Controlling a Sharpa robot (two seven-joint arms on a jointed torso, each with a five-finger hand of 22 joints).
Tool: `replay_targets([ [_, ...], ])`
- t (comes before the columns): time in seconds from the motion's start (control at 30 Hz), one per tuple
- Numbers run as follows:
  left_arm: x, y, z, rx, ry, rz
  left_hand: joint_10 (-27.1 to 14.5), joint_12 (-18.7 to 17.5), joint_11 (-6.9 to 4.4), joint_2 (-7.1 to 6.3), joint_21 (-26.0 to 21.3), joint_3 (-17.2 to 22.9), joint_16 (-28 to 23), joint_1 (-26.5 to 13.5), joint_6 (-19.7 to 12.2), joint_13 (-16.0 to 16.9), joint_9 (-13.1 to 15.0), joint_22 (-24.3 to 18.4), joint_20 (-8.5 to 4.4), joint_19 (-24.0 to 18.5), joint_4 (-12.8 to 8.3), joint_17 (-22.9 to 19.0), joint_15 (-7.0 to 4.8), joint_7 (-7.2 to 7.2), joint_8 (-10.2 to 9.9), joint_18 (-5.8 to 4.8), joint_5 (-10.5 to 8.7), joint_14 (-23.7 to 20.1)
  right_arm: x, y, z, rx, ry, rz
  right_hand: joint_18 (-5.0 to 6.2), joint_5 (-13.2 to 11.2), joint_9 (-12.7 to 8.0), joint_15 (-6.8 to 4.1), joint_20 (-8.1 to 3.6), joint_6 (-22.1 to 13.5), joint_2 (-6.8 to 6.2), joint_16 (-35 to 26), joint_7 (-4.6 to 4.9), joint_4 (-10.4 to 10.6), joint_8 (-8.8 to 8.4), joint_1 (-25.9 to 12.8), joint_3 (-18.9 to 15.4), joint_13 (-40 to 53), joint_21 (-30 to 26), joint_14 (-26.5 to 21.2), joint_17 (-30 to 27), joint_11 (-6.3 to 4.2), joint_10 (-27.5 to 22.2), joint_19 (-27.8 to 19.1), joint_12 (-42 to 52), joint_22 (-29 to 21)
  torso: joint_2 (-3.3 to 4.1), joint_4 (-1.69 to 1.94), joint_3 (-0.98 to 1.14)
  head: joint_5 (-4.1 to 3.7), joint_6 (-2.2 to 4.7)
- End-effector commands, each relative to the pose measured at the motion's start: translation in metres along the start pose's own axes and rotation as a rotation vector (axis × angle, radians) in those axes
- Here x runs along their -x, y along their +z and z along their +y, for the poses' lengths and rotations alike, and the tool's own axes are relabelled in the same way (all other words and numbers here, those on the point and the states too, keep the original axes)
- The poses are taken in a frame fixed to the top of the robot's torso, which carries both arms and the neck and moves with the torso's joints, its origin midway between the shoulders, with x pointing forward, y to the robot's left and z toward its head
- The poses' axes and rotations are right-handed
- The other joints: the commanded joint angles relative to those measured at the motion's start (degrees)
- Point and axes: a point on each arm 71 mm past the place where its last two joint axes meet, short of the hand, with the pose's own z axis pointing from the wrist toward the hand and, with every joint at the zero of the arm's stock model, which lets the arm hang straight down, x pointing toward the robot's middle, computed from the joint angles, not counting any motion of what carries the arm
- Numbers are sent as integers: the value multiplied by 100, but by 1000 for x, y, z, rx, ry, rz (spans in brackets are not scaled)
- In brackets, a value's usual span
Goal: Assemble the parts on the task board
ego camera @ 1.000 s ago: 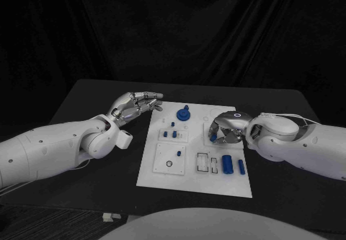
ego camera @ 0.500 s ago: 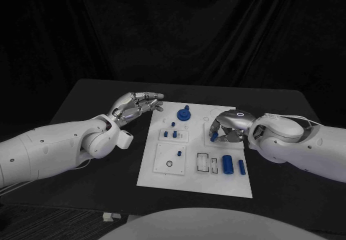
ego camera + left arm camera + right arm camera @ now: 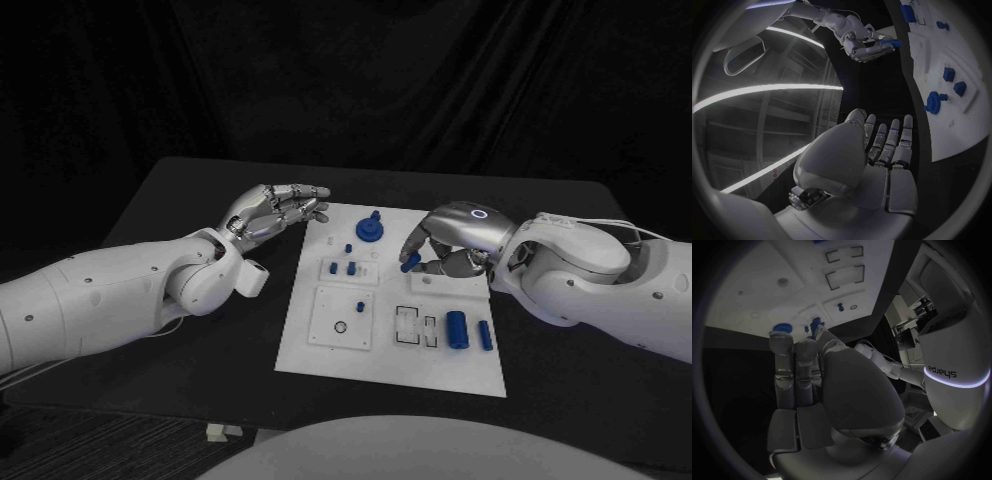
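- Task board [image 3: 389, 360] sits mid-table on black table [image 3: 173, 190], white plate, long side running away from the robot.
- Left hand [image 3: 271, 212] hovers off the board's far-left corner, roughly 10 o'clock from board centre; fingers loosely curled and apart, nothing in them; wrist view shows the same, palm [image 3: 879, 150] clear of the board edge.
- Small plate with a ring mark [image 3: 340, 320] on the near-left of the board, 7 o'clock.
- Two short blue pegs [image 3: 342, 268] stand side by side on the left half, a smaller blue peg [image 3: 346, 248] just beyond them.
- Blue round knobbed part [image 3: 369, 229] at the far edge, 12 o'clock, upright.
- Two rectangular slots [image 3: 415, 326] near board centre-right, 5 o'clock.
- Right hand [image 3: 447, 245] over the board's right half, 2 o'clock; fingertips pinch a small blue part [image 3: 411, 264], held above the board surface; left wrist view also shows blue piece [image 3: 892, 43] at those fingertips.
- Large blue cylinder [image 3: 456, 329] lies flat at 4 o'clock, thinner blue pin [image 3: 483, 335] just beside it toward the right edge, both parallel to the board's long side.
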Motion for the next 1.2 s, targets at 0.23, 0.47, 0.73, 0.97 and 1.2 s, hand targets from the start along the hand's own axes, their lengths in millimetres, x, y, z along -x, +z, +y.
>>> replay_targets([
  [0.23,-5,3,-1,-19,-15,10,-16,-83,-42,-20,16,108,-49,60,-31,3,-31,-17,0,-2,-6,-7,-11,-35,-21,-41,20,-2,-18,27,48,154,15,65,-204,210,-70,6,-18,-181,-125,619,24,-20,-186,-154,160,5,720,244,709,-69,139,145,-131,600,4,-3,-1,53,-1],
  [0.47,-7,4,0,-17,-18,16,-24,-89,-53,-19,16,120,-51,55,-32,3,-32,-18,0,-2,-5,-7,-9,-32,-22,-42,19,-2,-43,52,66,219,-35,111,-235,218,-74,3,-19,-143,-169,833,22,-68,-214,-145,235,16,995,283,935,-74,190,199,-160,644,22,-20,9,115,-1],
  [0.73,-9,6,0,-16,-22,22,-28,-93,-60,-18,17,129,-52,51,-26,3,-32,-20,1,-2,-3,-7,-8,-24,-19,-42,19,-2,-61,69,75,236,-82,157,-238,163,-74,2,-20,-110,-201,878,16,-85,-229,-167,268,21,1042,271,975,-81,228,198,-176,646,17,47,7,73,-1],
  [0.97,-9,6,1,-13,-22,24,-31,-96,-64,-15,17,137,-53,49,-21,3,-31,-20,1,-3,-2,-7,-7,-18,-16,-43,19,-3,-67,74,77,225,-105,182,-239,146,-70,-7,-24,-78,-223,912,6,-105,-231,-174,284,31,1077,264,1010,-94,275,195,-171,649,35,57,1,56,-1],
  [1.2,-9,7,1,-11,-23,26,-33,-99,-65,-11,16,147,-55,48,-16,4,-30,-21,2,-4,-3,-7,-6,-14,-14,-44,20,-4,-69,75,78,221,-111,195,-234,148,-71,-8,-25,-78,-231,887,6,-111,-235,-174,288,31,1048,254,977,-94,278,188,-174,643,29,44,-1,67,-1],
])
